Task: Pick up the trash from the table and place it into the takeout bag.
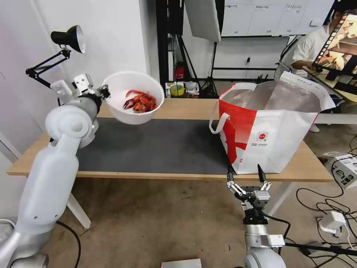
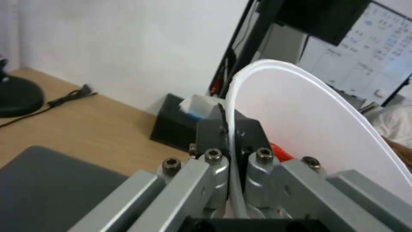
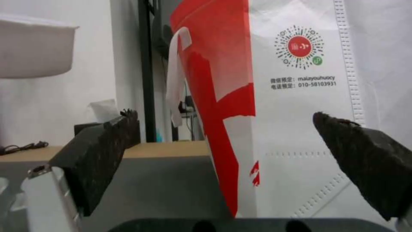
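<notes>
Left gripper (image 1: 105, 91) is clamping the rim of the white crayfish bowl (image 1: 132, 97), holding it tilted in the air above the mat's left end, well left of the takeout bag (image 1: 267, 126) whose open mouth is facing up, while right gripper (image 1: 247, 174) is idling open at the table's (image 1: 186, 108) front edge, just before the bag.

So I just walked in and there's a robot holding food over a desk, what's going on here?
The robot is clearing trash. Its left gripper is shut on the rim of a white bowl of crayfish shells, held up above the mat on the table. The takeout bag stands open on the table to the right. The right gripper is open and waits low at the table's front edge, just before the bag.
</notes>
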